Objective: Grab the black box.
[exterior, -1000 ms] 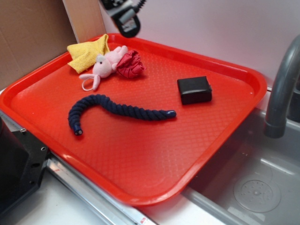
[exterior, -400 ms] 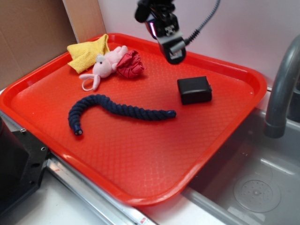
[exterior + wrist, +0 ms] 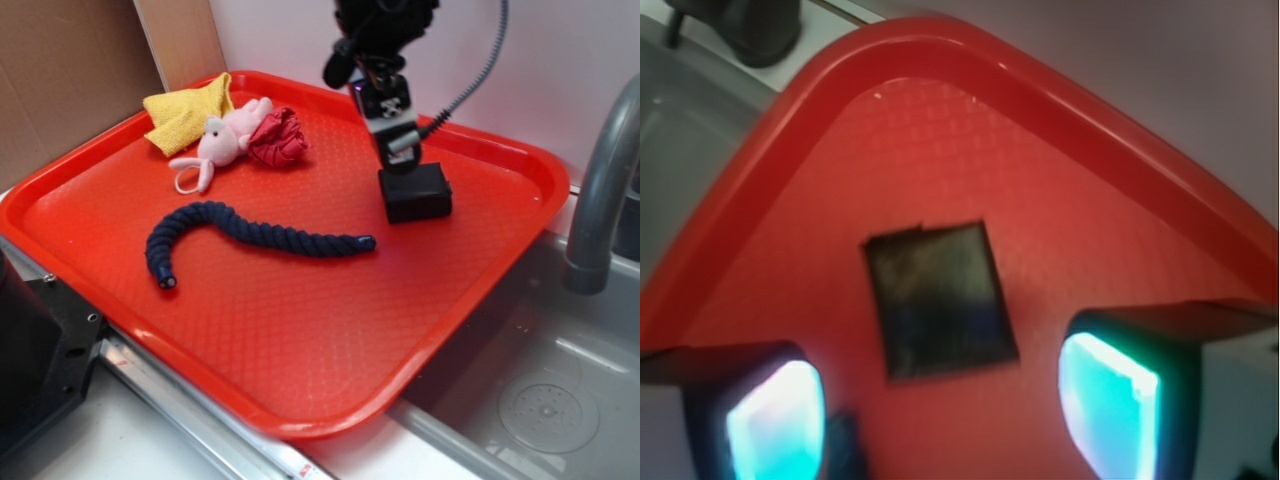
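The black box (image 3: 416, 194) lies flat on the right part of the red tray (image 3: 300, 350). My gripper (image 3: 401, 148) hangs just above the box's far left edge, fingers pointing down. In the wrist view the black box (image 3: 940, 300) sits between and slightly ahead of my gripper (image 3: 940, 415), whose two glowing fingers stand wide apart with nothing between them. The gripper is open and apart from the box.
A dark navy braided rope (image 3: 240, 238) lies mid-tray. A pink plush toy (image 3: 222, 140), a red cloth (image 3: 278, 138) and a yellow cloth (image 3: 185, 112) lie at the tray's far left. A grey faucet (image 3: 600, 190) and sink (image 3: 540, 400) stand to the right.
My gripper has moved from the tray's far left edge rightward and down, and now hangs just over the black box. Nothing on the tray has moved.
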Controlling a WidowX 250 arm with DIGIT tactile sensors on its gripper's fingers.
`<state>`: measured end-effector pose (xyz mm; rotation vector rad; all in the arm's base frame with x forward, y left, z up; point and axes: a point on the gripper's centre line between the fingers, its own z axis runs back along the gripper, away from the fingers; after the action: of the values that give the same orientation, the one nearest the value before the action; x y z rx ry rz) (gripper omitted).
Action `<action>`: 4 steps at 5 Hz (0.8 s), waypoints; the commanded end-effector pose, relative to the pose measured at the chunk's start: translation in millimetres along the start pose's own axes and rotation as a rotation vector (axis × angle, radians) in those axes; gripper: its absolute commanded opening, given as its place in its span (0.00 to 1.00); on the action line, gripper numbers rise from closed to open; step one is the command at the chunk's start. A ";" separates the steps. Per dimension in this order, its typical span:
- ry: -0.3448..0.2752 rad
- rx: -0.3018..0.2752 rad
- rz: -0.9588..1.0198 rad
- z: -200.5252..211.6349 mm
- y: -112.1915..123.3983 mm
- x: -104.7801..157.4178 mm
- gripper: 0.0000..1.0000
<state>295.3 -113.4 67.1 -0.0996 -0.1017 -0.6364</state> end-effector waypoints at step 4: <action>0.030 -0.048 -0.169 -43.0 -11.5 17.6 1.00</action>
<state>306.1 -129.9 20.5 -0.1327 -0.0375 -0.8023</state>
